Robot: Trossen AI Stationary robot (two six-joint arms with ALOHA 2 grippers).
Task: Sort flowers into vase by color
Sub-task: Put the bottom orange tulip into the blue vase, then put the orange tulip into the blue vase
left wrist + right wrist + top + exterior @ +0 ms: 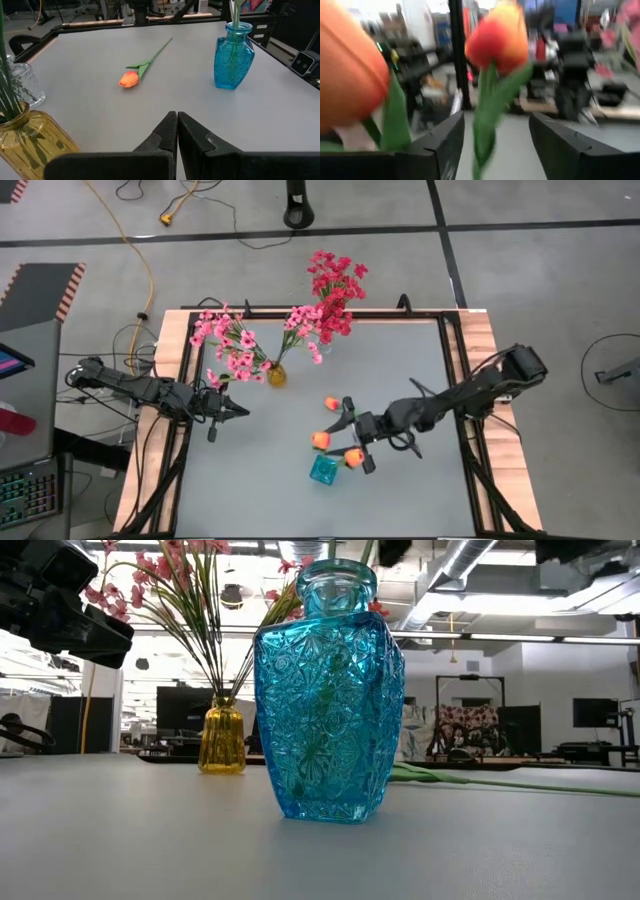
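Two orange tulips (320, 440) (353, 456) stand with their stems in the blue glass vase (323, 470) near the table's front middle. My right gripper (357, 442) is open at bud height above the vase. In the right wrist view one tulip's stem (485, 125) stands between its fingers (440, 145) with a gap on each side. A third orange tulip (129, 79) lies flat on the table behind the vase. My left gripper (235, 412) is shut and holds nothing, left of centre.
A yellow vase (276, 375) with pink flowers (232, 345) stands at the back left. Dark-red flowers (335, 290) rise at the back middle, and a clear vase (20, 82) shows beside the yellow one. The raised table frame (455, 360) borders the grey top.
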